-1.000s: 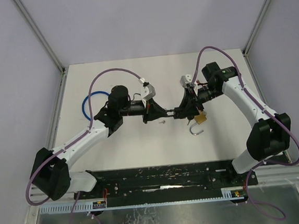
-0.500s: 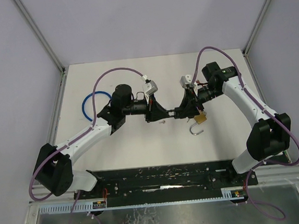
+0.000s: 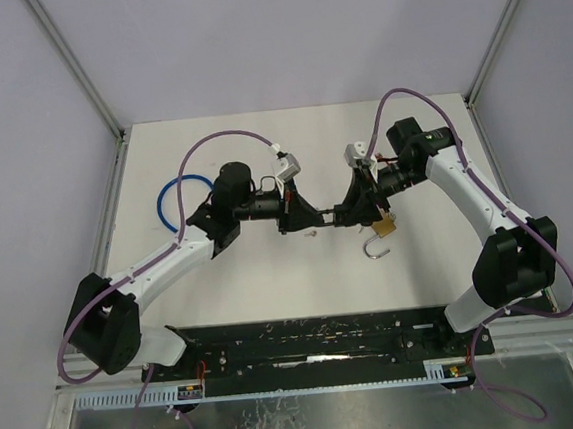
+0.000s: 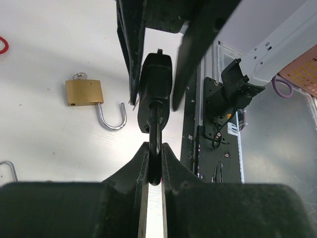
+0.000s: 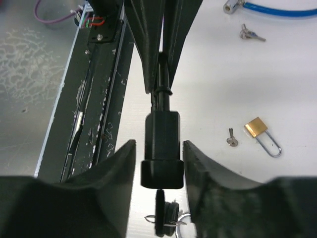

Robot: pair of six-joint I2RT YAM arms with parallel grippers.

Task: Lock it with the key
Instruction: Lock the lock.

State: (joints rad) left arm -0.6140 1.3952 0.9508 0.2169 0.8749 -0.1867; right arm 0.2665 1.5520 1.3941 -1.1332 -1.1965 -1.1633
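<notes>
Right fingers point(image 5: 116, 163) clamp the black lock point(image 5: 161, 144), which I see held mid-scene above the table point(image 3: 272, 276). Left fingers point(image 4: 141, 166) pinch shut on its thin stem point(image 4: 155, 131). Brass padlock point(image 3: 384, 228), shackle open, lies on the table nearby.

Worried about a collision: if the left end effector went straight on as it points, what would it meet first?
The black lock held by the right end effector. The left end effector pinches its thin end, so the body lies directly ahead, apparently very close.
</notes>
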